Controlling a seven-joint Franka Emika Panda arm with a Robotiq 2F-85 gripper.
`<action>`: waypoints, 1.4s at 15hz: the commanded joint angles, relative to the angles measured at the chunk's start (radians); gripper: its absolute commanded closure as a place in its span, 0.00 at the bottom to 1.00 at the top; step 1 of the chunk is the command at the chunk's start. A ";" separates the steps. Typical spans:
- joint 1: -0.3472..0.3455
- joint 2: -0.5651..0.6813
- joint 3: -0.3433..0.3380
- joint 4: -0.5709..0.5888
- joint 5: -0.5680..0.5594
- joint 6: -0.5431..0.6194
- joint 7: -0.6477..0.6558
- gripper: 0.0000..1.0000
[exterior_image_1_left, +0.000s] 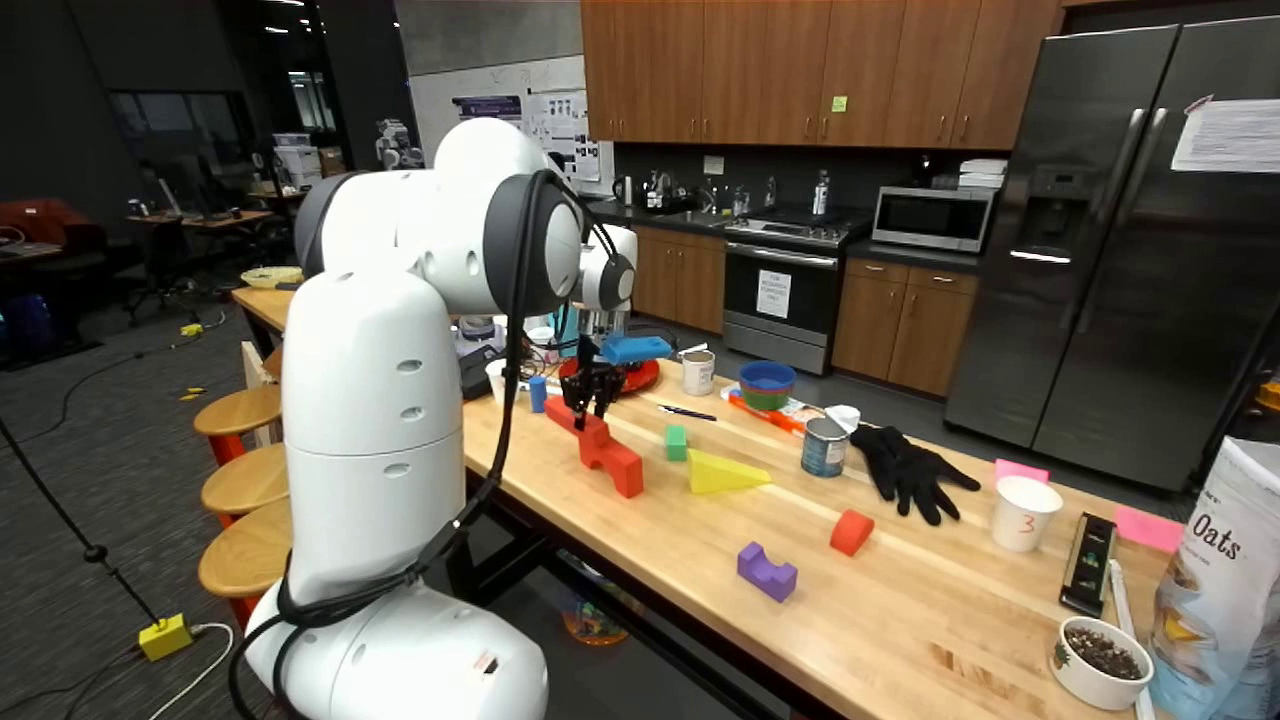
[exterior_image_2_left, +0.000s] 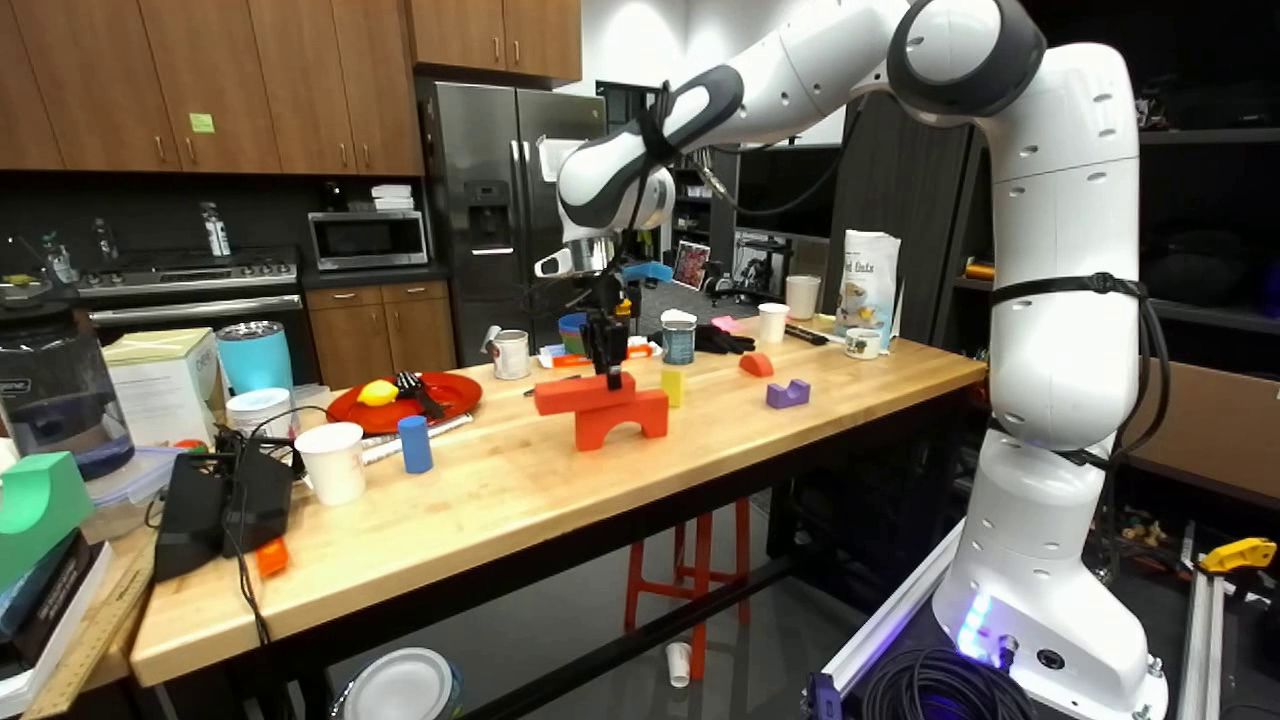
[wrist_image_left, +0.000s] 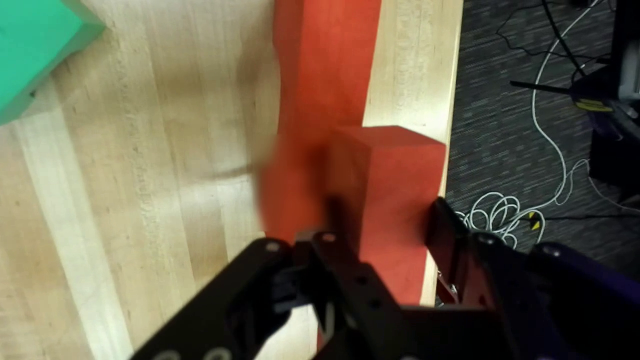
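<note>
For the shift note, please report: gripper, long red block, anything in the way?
Gripper closed on long red block. Red arch close, contact unclear. Arch possibly in the way.

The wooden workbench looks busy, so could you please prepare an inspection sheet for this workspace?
Surface: wooden workbench, things spread along it.
Job's things: red block, gripped, partly above the red arch; contact unclear.
Clutter: red plate, blue cylinder, yellow wedge, oats bag.
Hand: closed on the red block.
Cables: black cable along the arm; coiled cable by its base.
Surroundings: refrigerator, wooden stools, stove.
</note>
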 joint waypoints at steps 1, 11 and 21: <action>-0.005 -0.033 0.002 -0.057 0.016 0.041 -0.022 0.82; 0.000 -0.089 -0.004 -0.114 -0.005 0.044 0.027 0.82; 0.010 -0.229 -0.017 -0.258 -0.049 0.068 0.154 0.82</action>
